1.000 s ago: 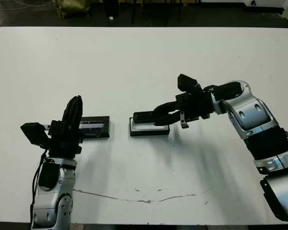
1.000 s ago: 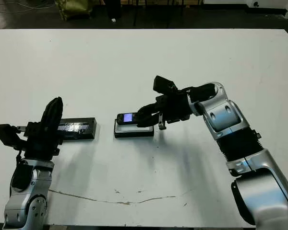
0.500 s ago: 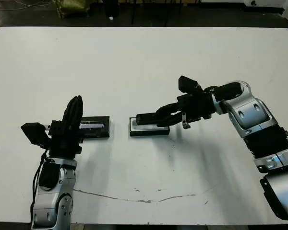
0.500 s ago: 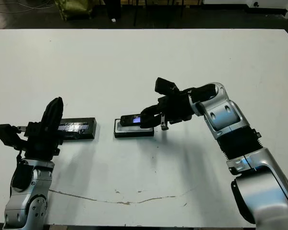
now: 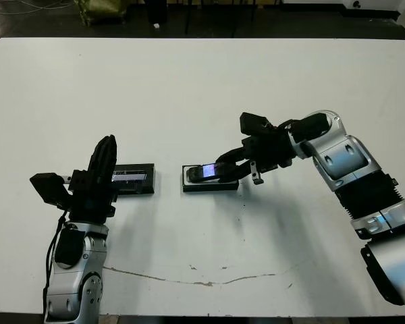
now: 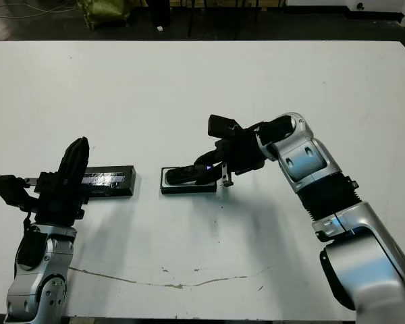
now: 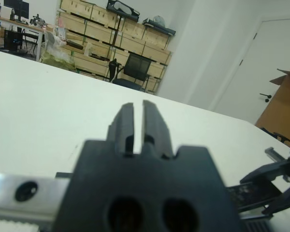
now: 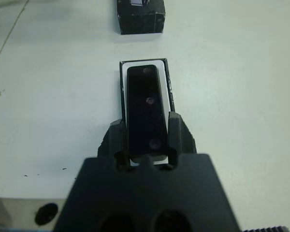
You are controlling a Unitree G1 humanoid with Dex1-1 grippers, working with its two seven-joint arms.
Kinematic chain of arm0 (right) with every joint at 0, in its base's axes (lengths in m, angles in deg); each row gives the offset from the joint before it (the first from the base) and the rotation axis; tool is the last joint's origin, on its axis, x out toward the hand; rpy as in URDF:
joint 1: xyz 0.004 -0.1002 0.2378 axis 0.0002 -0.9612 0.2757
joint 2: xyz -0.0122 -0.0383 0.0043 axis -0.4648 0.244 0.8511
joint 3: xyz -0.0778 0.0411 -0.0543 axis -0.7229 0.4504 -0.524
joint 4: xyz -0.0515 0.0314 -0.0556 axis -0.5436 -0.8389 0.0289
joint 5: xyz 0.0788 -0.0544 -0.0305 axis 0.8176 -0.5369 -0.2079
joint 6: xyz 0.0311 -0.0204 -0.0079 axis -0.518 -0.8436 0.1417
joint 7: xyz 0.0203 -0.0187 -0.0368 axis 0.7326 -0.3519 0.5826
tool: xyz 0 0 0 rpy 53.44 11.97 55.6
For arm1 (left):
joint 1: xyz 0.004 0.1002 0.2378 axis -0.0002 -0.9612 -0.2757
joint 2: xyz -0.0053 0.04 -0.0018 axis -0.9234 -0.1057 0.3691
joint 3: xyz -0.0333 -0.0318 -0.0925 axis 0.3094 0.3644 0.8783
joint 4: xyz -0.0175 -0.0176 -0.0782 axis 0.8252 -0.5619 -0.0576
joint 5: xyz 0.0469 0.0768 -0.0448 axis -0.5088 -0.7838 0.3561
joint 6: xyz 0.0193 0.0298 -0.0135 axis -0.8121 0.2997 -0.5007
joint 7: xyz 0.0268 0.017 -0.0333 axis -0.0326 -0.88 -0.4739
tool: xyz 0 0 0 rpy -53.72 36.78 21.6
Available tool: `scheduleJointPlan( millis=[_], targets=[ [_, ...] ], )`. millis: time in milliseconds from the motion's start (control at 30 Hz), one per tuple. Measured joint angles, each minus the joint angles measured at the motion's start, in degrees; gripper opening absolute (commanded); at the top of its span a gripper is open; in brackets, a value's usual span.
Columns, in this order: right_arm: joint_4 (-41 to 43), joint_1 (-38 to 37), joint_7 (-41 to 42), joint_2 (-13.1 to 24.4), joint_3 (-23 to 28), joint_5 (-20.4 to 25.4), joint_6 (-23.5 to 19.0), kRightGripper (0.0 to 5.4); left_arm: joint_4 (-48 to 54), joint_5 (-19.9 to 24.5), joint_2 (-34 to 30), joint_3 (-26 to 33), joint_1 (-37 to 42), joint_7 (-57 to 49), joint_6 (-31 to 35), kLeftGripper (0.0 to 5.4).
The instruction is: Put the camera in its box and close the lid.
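My right gripper (image 5: 224, 165) is shut on the camera (image 5: 206, 171), a slim black bar with a bluish glint. The camera is tilted, its far end dipping into the box (image 5: 220, 187), a shallow black tray with a white lining, at the table's middle. In the right wrist view the camera (image 8: 146, 108) lies lengthwise over the white lining (image 8: 143, 63) between my fingers (image 8: 177, 133). The lid (image 5: 133, 181), flat and black with a silvery stripe, rests on the table left of the box. My left gripper (image 5: 104, 154) is held level and shut just left of the lid, holding nothing.
The white table (image 5: 202, 88) stretches wide around both arms. A thin crack-like mark (image 5: 196, 281) runs near its front edge. Dark floor lies past the far edge. Wooden crates (image 7: 116, 36) and a chair (image 7: 135, 67) show beyond the table in the left wrist view.
My right gripper has tipped the camera from level above the box to slanting down, its far end now in the box. The left arm and lid stay still.
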Motion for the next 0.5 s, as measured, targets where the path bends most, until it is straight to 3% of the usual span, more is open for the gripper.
scheduleJointPlan(
  millis=[500],
  targets=[
    [-4.03,0.79,-0.45,-2.71,0.09,-1.53,1.08,0.33,-0.68,-0.04,0.00,0.00,-0.02,0.10,-0.98,0.00]
  ],
)
